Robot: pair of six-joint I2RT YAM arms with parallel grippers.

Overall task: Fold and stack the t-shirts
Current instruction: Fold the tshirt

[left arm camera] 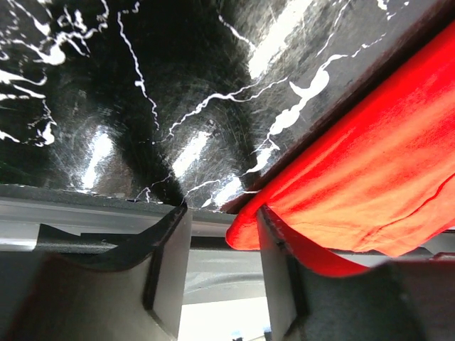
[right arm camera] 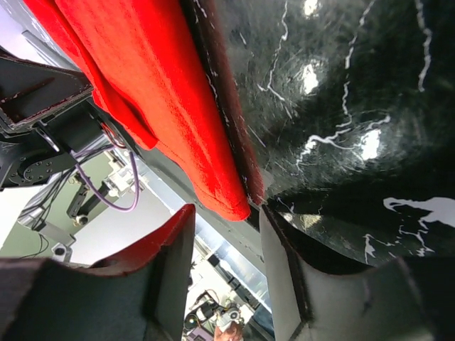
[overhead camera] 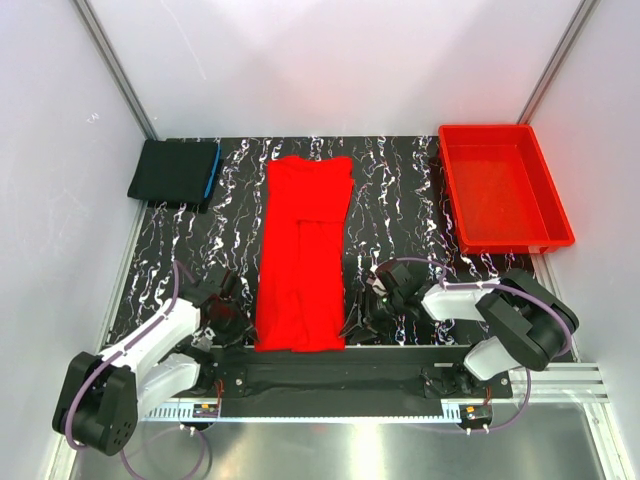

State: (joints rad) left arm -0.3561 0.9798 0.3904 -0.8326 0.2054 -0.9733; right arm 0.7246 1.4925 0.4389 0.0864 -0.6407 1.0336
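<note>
Two t-shirts: a red t-shirt [overhead camera: 303, 250] and a black t-shirt [overhead camera: 172, 172]. One bin [overhead camera: 495, 190]. Two pincers: left pincer [left arm camera: 222, 213], right pincer [right arm camera: 226, 213].

We log the top view high and behind the arm bases [overhead camera: 100, 405], looking down on the whole table [overhead camera: 400, 200], far off. Left wrist view: very close, low at the table's near edge, facing across the marbled top, red t-shirt [left arm camera: 370, 185] on its right. Right wrist view: equally close, same edge, shirt on its left. All three share the shirt's near hem.
</note>
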